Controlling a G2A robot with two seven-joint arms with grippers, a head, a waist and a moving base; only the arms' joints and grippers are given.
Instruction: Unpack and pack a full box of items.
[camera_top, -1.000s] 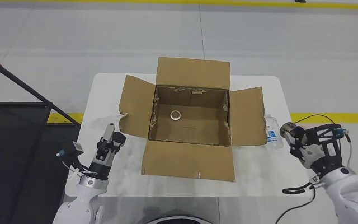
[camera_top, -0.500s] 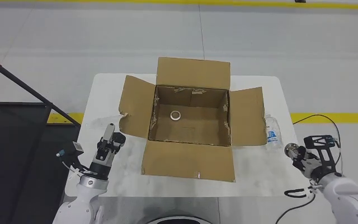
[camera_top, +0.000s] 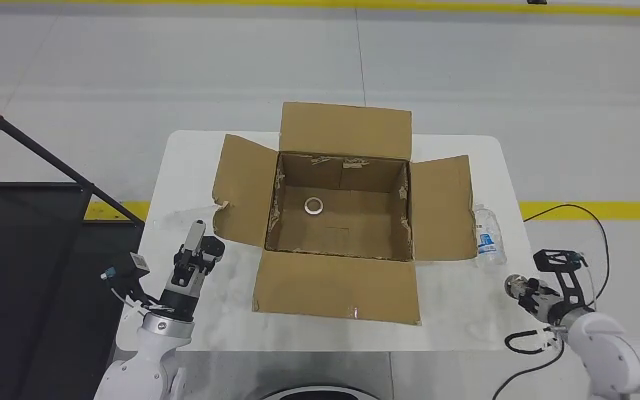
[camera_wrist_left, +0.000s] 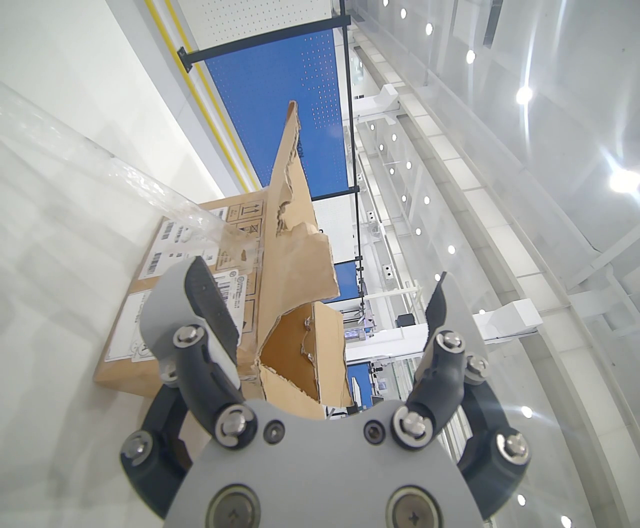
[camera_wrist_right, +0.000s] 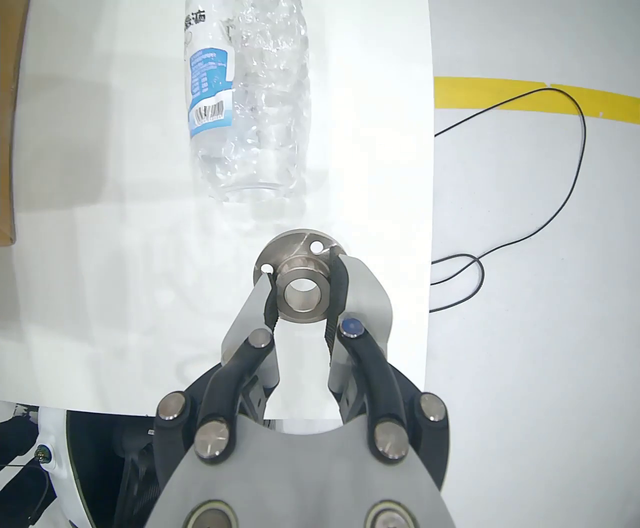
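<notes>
An open cardboard box (camera_top: 342, 208) stands mid-table with all flaps spread, a small roll of tape (camera_top: 314, 205) on its floor. My right gripper (camera_wrist_right: 304, 295) is shut on a metal flange (camera_wrist_right: 299, 265) low over the table's right front corner; the flange (camera_top: 517, 285) sits just short of a clear water bottle (camera_wrist_right: 247, 100) lying on its side. That bottle (camera_top: 485, 234) lies beside the box's right flap. My left gripper (camera_wrist_left: 320, 295) stands open and empty at the table's left front, pointing toward the torn left flap (camera_wrist_left: 295, 240); from above, the left gripper (camera_top: 198, 246) is near that flap.
The white table (camera_top: 460, 310) ends just right of the flange, with grey floor and a black cable (camera_wrist_right: 540, 190) beyond. A yellow floor line (camera_wrist_right: 535, 97) runs past the table's edge. The box's front flap (camera_top: 338, 288) covers the middle front.
My right arm has drawn back toward the table's front right corner and lowered, carrying the metal flange away from the bottle. The left arm stays put.
</notes>
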